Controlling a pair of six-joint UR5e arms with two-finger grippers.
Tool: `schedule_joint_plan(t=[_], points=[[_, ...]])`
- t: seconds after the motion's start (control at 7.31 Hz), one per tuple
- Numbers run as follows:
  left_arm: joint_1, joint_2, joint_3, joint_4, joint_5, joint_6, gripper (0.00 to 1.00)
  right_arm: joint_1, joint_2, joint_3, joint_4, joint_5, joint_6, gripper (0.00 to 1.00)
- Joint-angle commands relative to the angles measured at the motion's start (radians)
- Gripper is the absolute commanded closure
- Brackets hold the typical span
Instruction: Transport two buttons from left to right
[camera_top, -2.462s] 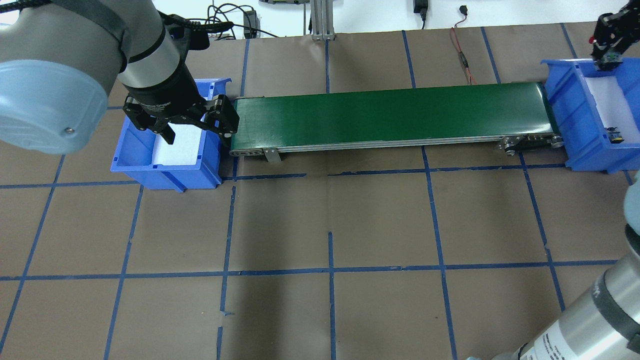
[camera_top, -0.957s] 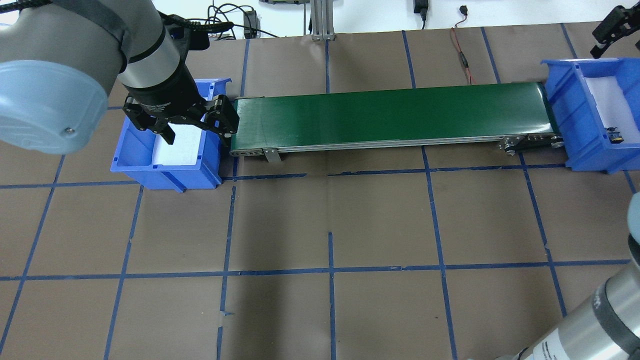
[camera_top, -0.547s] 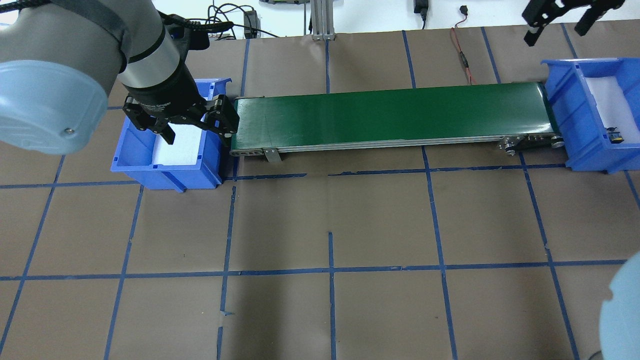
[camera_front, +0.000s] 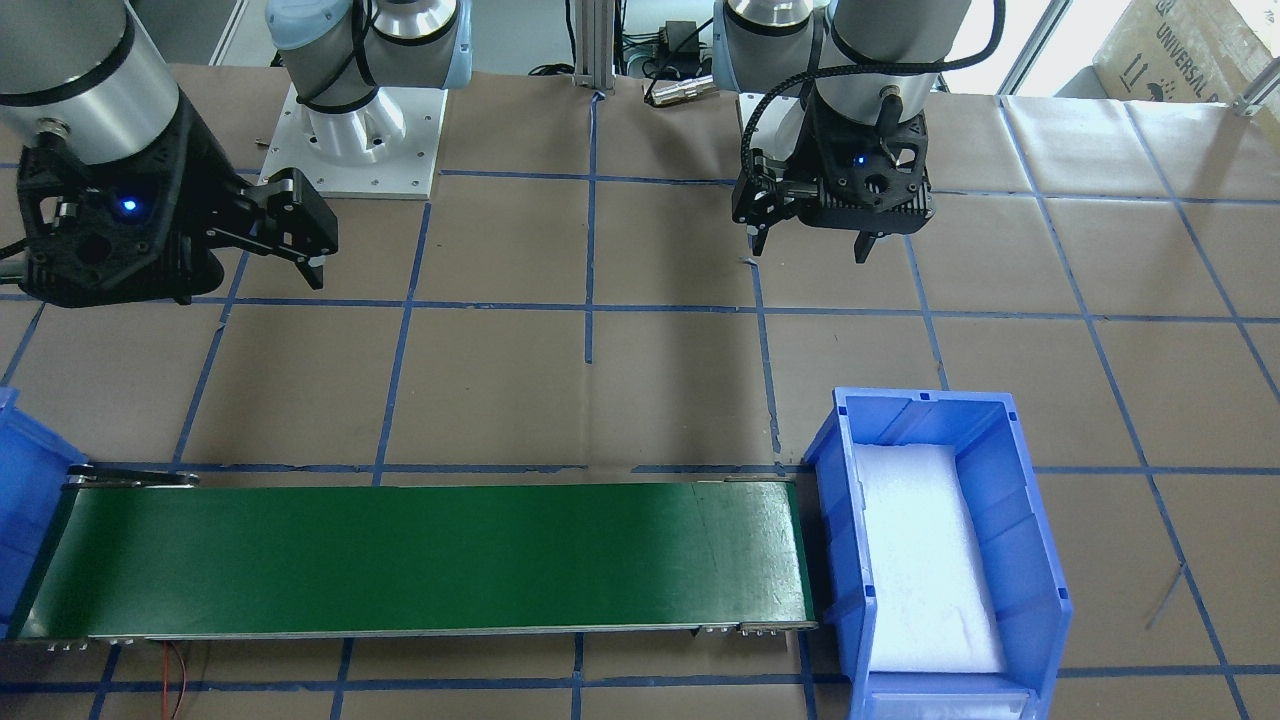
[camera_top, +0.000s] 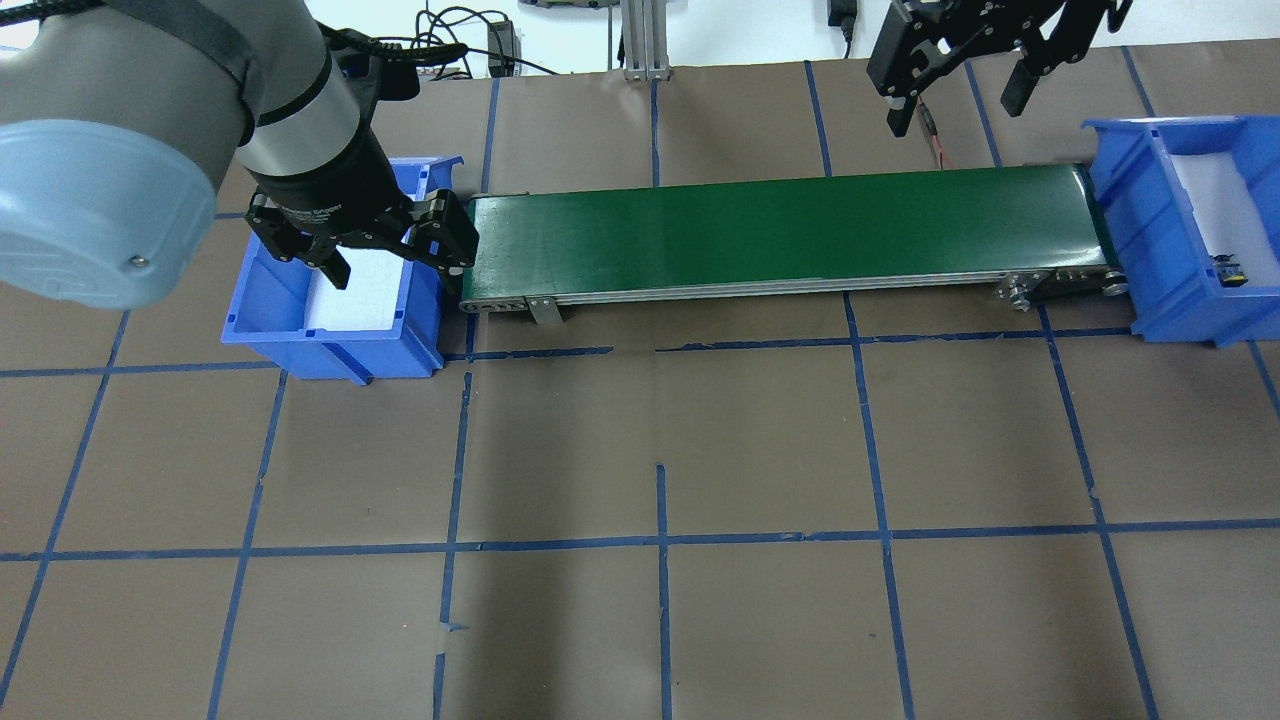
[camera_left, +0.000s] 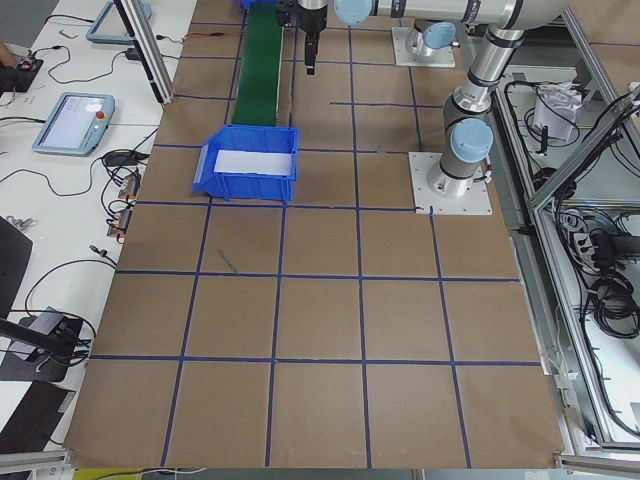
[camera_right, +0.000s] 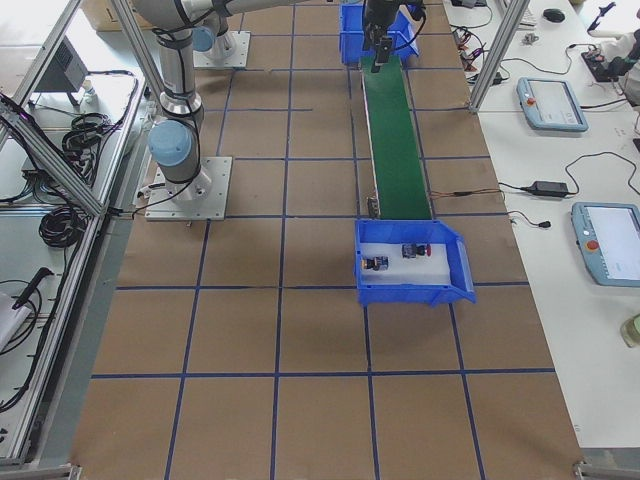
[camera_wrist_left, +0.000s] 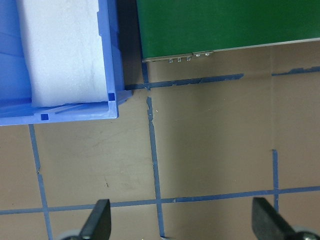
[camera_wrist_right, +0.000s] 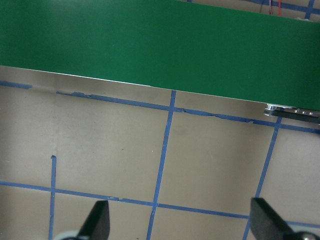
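Note:
Both buttons lie on the white foam of the right blue bin (camera_right: 410, 290). The yellow-capped one (camera_right: 376, 264) is on the robot's side and also shows in the overhead view (camera_top: 1228, 272). The red-capped one (camera_right: 412, 250) lies beside it. My right gripper (camera_top: 955, 100) is open and empty, high over the table by the right half of the green conveyor belt (camera_top: 780, 230). In its wrist view (camera_wrist_right: 181, 225) nothing is between the fingers. My left gripper (camera_top: 380, 255) is open and empty, high near the left blue bin (camera_top: 270, 300). It also shows in the front view (camera_front: 808, 245).
The left bin (camera_front: 1030, 540) holds only white foam. The belt (camera_front: 400, 560) runs between the two bins and carries nothing. Brown paper with blue tape lines covers the table. Cables lie along its far edge (camera_top: 925, 110).
The right gripper held the red button over the right bin, then opened, rose and swung left along the belt's far side. The left arm has not moved.

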Motion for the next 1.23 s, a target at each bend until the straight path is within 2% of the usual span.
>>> schedule_joint_plan(t=[0.0, 0.14, 0.96, 1.09], points=[[0.0, 0.0, 0.0, -0.001, 0.0, 0.0, 0.0, 0.033, -0.055, 0.115, -0.104, -0.013, 0.087, 0.01], [0.0, 0.0, 0.0, -0.001, 0.0, 0.0, 0.0, 0.033, -0.068, 0.147, -0.144, -0.015, 0.111, 0.01], [0.0, 0.002, -0.002, -0.005, 0.002, 0.0, 0.0, 0.021, -0.069, 0.15, -0.13, -0.031, 0.148, 0.0], [0.0, 0.002, -0.002, -0.007, 0.002, 0.0, 0.0, 0.021, -0.069, 0.153, -0.129, -0.013, 0.147, 0.0]])
